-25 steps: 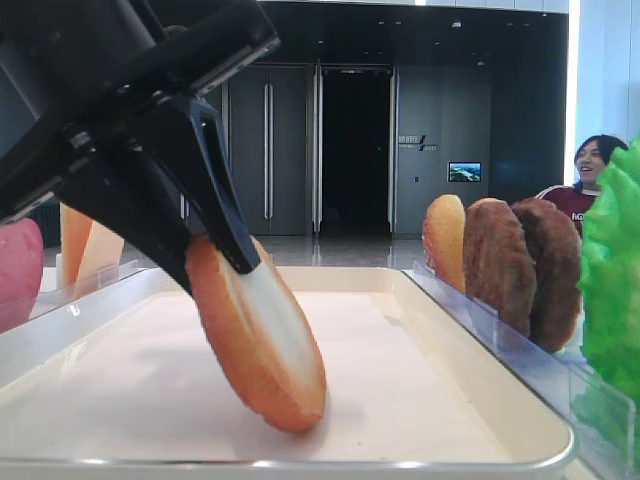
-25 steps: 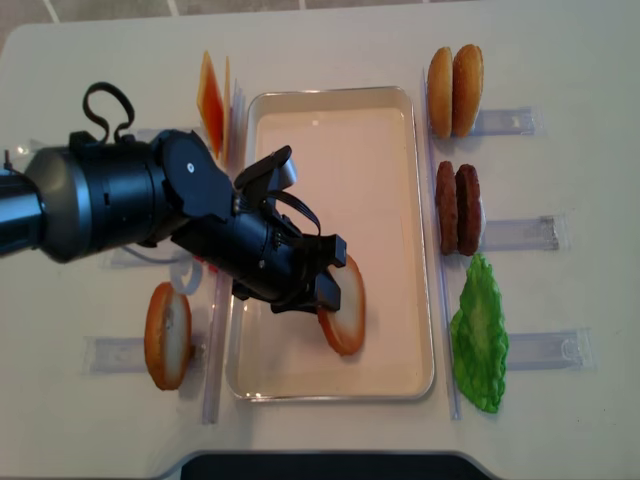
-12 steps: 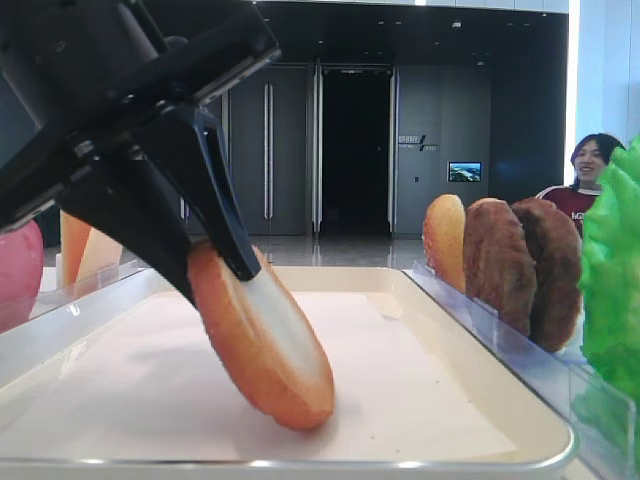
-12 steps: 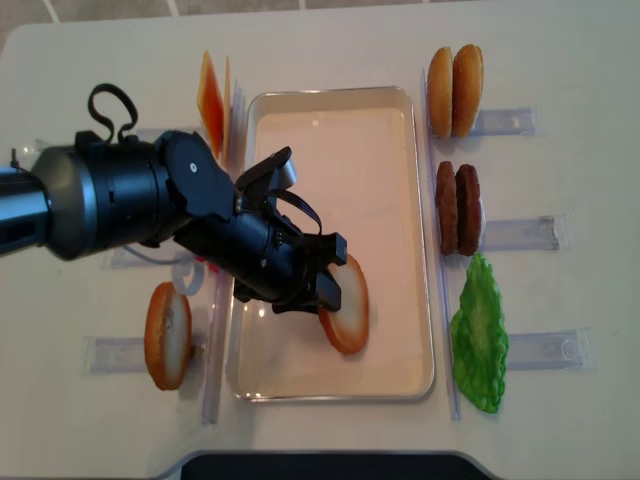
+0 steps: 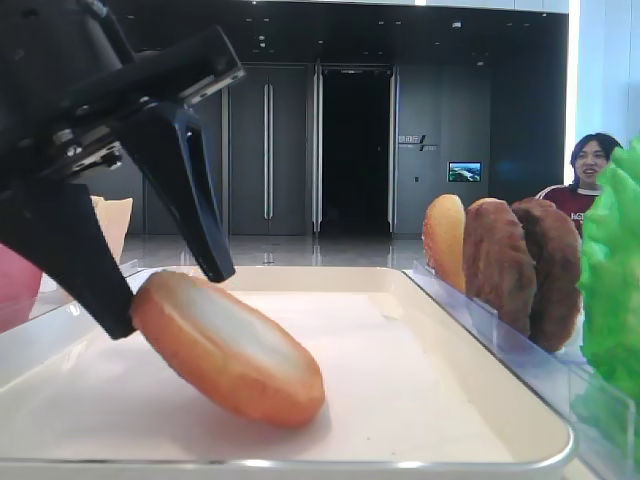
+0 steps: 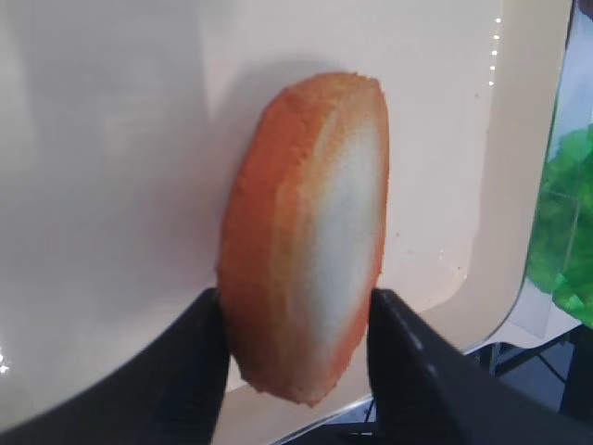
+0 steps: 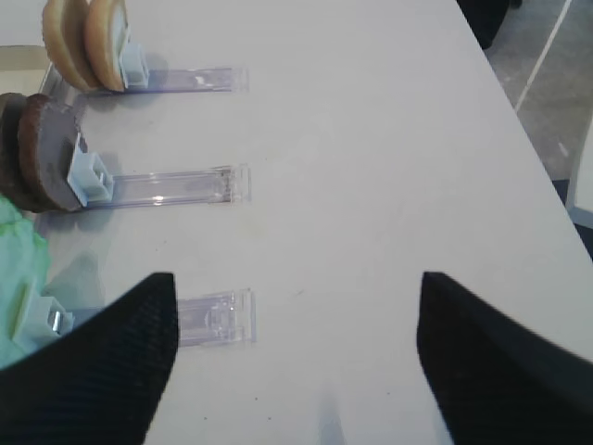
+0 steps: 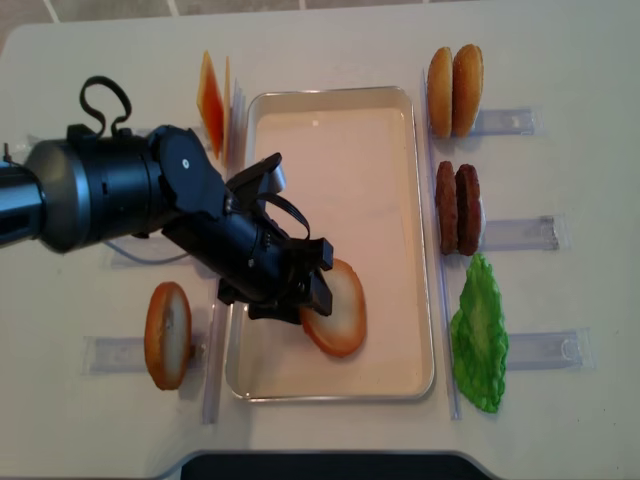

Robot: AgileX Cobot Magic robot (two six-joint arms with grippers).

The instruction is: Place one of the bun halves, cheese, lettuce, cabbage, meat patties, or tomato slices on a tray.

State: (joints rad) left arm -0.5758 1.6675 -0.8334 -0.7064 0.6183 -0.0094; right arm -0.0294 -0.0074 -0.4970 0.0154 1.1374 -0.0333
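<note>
A golden-tan bun half (image 8: 335, 308) lies tilted low on the off-white tray (image 8: 340, 150), pale face up. My left gripper (image 8: 300, 285) stands open around it, its black fingers flanking the bun half (image 6: 310, 241) in the left wrist view. In the low view the bun half (image 5: 230, 355) leans against the nearer finger. My right gripper (image 7: 296, 287) hangs open over bare table, nothing between its fingers. Cheese (image 8: 212, 100), two meat patties (image 8: 458, 208), lettuce (image 8: 480, 335) and more bun halves (image 8: 455, 90) stand beside the tray. A pinkish tomato slice (image 5: 15, 285) shows at the left.
Clear plastic holders (image 8: 530, 232) line both long sides of the tray, one bearing a lone bun half (image 8: 167, 335). A holder (image 7: 213, 315) lies just left of my right gripper. A person (image 5: 590, 170) sits beyond the table's far end.
The left jaws have spread apart. The bun half, pinched and standing steeply a second ago, has tipped over to a low lean on the tray. The arm shifted slightly left.
</note>
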